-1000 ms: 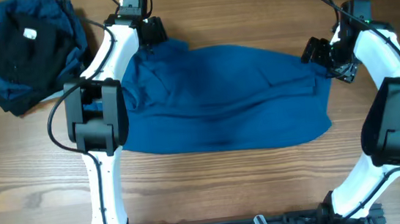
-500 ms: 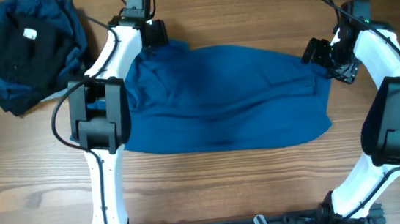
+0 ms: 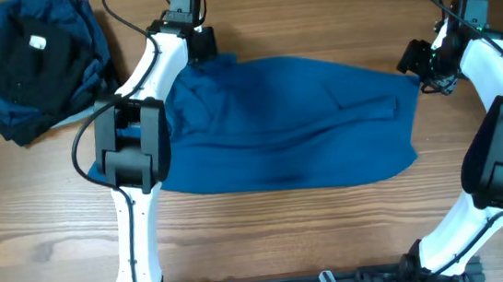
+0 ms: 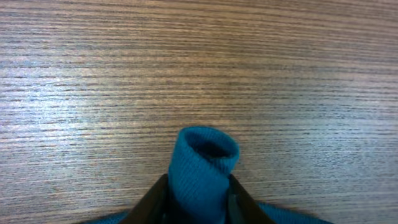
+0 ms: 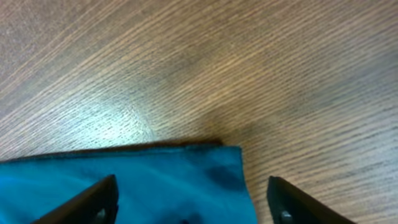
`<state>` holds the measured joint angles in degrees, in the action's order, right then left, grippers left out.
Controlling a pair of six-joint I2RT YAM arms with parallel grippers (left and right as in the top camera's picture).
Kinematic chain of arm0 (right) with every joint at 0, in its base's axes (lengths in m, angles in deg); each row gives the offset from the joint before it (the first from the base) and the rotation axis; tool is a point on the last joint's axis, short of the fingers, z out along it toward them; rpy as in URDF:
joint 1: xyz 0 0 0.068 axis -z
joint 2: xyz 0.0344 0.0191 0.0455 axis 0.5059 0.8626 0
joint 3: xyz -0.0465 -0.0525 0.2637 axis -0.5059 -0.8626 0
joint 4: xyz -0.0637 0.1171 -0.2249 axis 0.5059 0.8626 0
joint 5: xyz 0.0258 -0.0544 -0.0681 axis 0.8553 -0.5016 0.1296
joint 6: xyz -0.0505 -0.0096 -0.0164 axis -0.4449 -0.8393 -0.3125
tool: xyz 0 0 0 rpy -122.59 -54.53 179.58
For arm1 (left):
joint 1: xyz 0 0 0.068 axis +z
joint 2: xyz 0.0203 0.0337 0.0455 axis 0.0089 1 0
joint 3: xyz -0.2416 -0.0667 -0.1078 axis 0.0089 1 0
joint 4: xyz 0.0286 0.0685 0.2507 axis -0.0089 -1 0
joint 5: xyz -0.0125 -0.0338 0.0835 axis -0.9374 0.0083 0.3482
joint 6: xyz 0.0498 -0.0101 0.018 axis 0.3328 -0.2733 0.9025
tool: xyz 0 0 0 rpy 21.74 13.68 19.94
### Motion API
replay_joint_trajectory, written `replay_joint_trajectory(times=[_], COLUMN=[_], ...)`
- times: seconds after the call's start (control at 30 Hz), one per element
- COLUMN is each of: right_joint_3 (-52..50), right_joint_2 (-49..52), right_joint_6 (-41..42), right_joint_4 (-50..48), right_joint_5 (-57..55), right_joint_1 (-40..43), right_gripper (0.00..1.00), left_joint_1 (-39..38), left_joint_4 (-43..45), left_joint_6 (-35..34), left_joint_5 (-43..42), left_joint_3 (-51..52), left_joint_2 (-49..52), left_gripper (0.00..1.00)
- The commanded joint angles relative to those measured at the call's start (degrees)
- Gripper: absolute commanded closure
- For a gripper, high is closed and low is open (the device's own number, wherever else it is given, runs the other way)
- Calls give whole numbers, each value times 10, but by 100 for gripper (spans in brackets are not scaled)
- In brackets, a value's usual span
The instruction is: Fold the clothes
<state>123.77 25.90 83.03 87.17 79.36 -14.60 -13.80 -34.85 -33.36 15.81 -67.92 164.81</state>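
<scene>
— Where is the blue garment?

— The blue garment lies spread out across the middle of the wooden table. Its long side runs left to right, and a few soft creases cross the fabric.

— What is the left claw doing?

— The left gripper is at the garment's far left corner, clamped on a small rolled fold of the blue fabric. In the wrist view the fold stands up between the two dark fingers like a short tube, with bare wood beyond it.

— And the right one?

— The right gripper is at the garment's far right corner with its fingers spread wide apart. The corner of the cloth lies flat on the wood in the gap between them, and nothing is pinched.

— Anything else on the table?

— A pile of dark clothes, black and navy with a small white label showing. It is bunched up at the far left corner of the table, to the left of the blue garment and the left arm.
</scene>
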Motion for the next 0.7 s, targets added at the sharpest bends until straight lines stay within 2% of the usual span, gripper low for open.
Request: replay_joint_trajectory(times=[0.0, 0.17, 0.3, 0.33, 0.4, 0.67], right_joint_3=[0, 0, 0, 0, 2, 3], right_joint_2=[34, 58, 58, 58, 57, 19], right_joint_6=[5, 8, 21, 21, 23, 50], right_joint_4=[-9, -23, -24, -23, -18, 13], right_joint_5=[14, 18, 24, 24, 24, 11], right_joint_1=[-2, -2, -2, -2, -2, -2], right_gripper=[28, 34, 62, 75, 93, 96], left_joint_1=[-4, -4, -4, -4, -4, -3], left_joint_4=[-16, -17, -16, -16, -16, -55], left_joint_6=[3, 3, 3, 3, 3, 3], left_joint_5=[-5, -5, -5, -5, -5, -5], left_joint_3=[-3, -3, -3, -3, -3, -3], left_joint_2=[23, 23, 22, 22, 22, -46], left_gripper=[69, 73, 81, 87, 96, 96])
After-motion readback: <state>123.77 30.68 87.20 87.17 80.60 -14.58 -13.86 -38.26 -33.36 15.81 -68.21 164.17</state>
